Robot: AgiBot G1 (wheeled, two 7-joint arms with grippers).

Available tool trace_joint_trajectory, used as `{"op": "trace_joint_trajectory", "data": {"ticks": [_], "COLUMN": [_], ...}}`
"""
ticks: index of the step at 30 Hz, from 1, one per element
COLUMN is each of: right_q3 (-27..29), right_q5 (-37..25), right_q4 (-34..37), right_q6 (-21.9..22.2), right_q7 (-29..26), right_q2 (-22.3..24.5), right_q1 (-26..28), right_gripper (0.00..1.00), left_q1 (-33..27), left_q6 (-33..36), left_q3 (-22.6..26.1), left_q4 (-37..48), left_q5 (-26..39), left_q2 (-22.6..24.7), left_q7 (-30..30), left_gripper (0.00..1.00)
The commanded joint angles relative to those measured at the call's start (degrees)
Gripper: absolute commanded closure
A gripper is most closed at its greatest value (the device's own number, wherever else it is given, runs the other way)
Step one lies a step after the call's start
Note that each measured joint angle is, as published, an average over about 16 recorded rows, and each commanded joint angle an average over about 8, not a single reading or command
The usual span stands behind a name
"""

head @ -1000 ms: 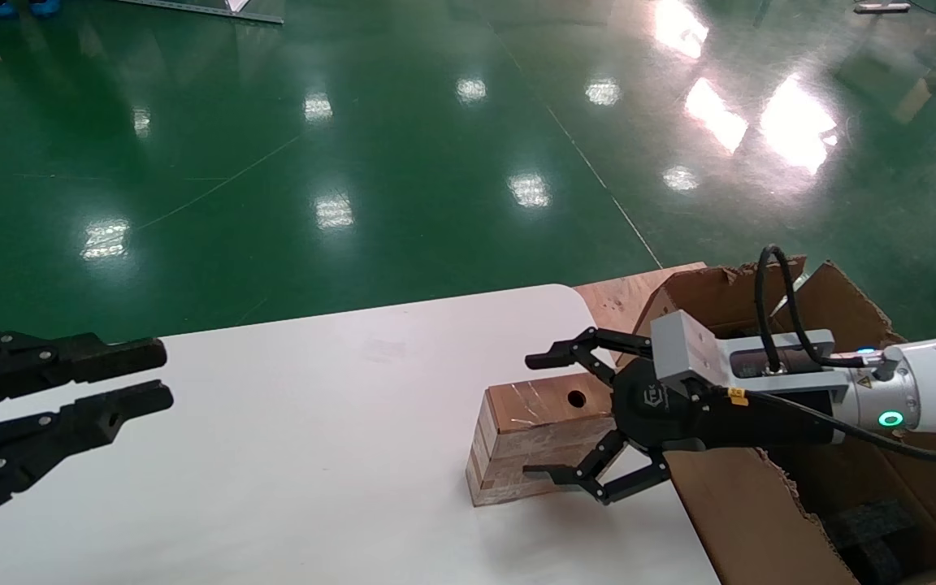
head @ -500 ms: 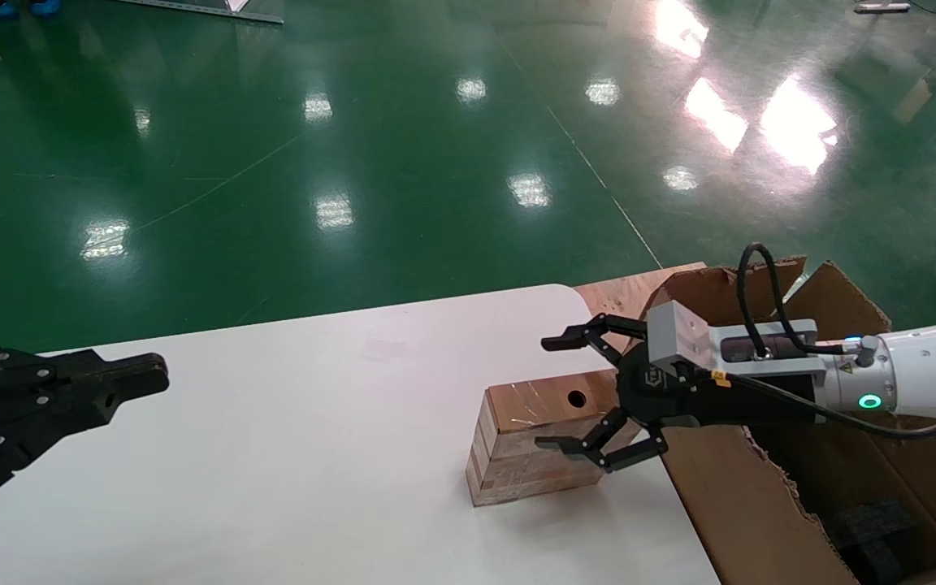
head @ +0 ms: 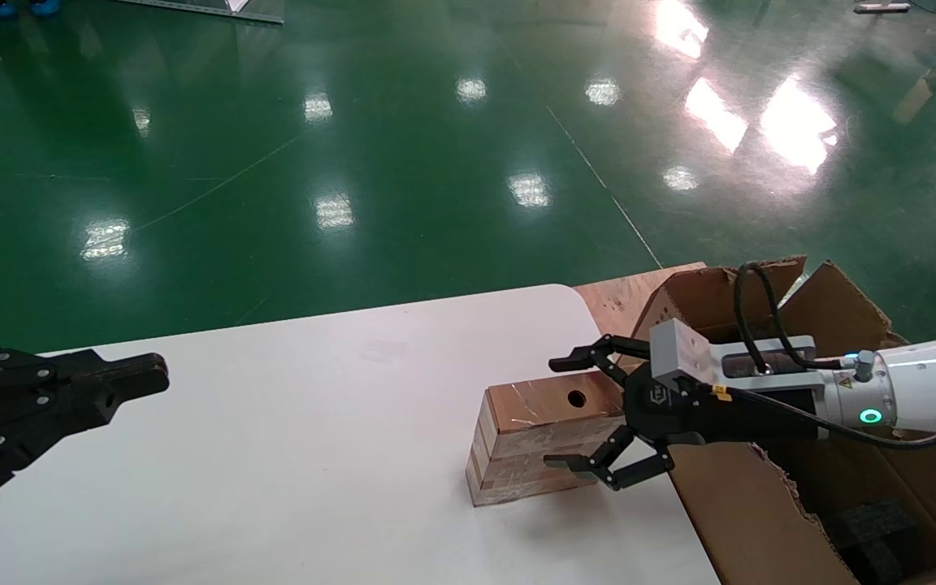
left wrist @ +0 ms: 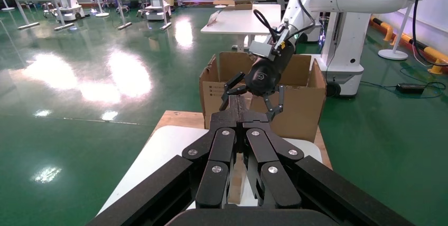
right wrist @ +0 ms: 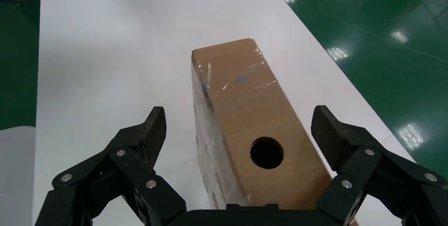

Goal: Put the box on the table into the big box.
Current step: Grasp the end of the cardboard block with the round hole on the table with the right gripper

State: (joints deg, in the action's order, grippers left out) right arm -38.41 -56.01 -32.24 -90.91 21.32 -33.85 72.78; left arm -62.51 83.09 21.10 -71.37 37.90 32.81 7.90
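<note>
Right claw point(head: 594, 413), spread wide, straddles the near end of the box point(head: 535, 432), one finger point(right wrist: 142, 133) on each long side and neither yet touching. The box stands on its narrow side on the white surface point(head: 289, 455), holed face up, just beside the big box point(head: 769, 504). Judged stiff and light, with taped, fairly slick cardboard faces; the striped long sides offer the best hold, pinched near mid-length to avoid tipping. Left claw point(head: 123, 382), clenched, hangs parked over the far side of the surface, well apart. The right wrist view alone shows the clearance at each finger; the left wrist view alone shows the print on the carton's outer wall; the head view alone shows black foam point(head: 874, 528) inside.
</note>
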Motion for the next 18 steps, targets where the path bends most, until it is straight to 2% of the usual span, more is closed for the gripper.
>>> {"op": "trace_joint_trajectory", "data": {"ticks": [1,18], "right_q3": [-0.8,-5.8], "right_q5": [0.6,2.8], "right_q4": [0.0,1.9], "right_q6": [0.0,0.3], "right_q7": [0.1,1.7], "right_q2": [0.2,0.7], "right_q1": [0.0,2.5], "right_gripper": [0.0,0.0], "left_q1": [0.0,0.0], "left_q6": [0.0,0.0], "left_q3": [0.0,0.0], "left_q4": [0.0,0.0], "left_q5": [0.0,0.0], "left_q2": [0.0,0.0], "left_q7": [0.0,0.0], "left_gripper": [1.0,1.0]}}
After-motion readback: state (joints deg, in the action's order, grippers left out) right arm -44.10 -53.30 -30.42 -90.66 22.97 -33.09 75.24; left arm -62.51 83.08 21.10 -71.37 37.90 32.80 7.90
